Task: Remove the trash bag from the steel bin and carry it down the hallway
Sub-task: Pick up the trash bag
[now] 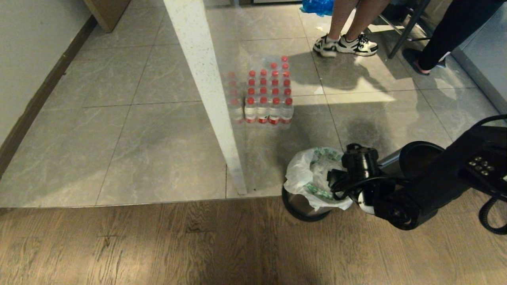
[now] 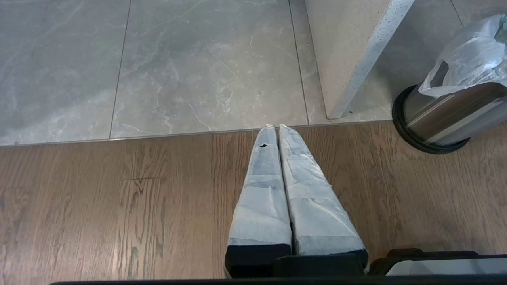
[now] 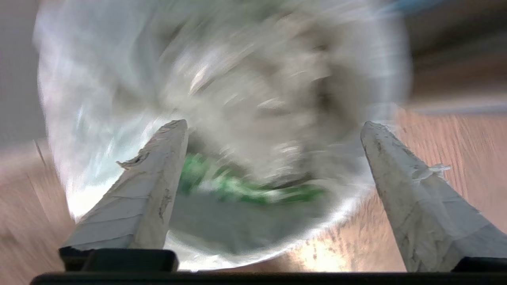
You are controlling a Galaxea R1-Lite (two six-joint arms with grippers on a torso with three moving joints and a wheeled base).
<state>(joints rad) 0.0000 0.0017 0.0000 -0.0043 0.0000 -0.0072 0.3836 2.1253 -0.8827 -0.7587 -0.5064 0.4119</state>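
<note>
The steel bin stands on the wooden floor at the edge of the tiles, lined with the trash bag, thin white plastic with green printing. The bag's rim is draped over the bin's top. My right arm reaches in from the right, its wrist over the bin's mouth. In the right wrist view my right gripper is open, its fingers wide apart over the bag with nothing between them. My left gripper is shut and empty over the wood floor, left of the bin. The hallway's grey tiles lie ahead.
A white speckled post stands just left of the bin. A shrink-wrapped pack of red-capped water bottles sits on the tiles beyond. Two people's legs and a blue bag are at the back. A wall with dark baseboard runs along the left.
</note>
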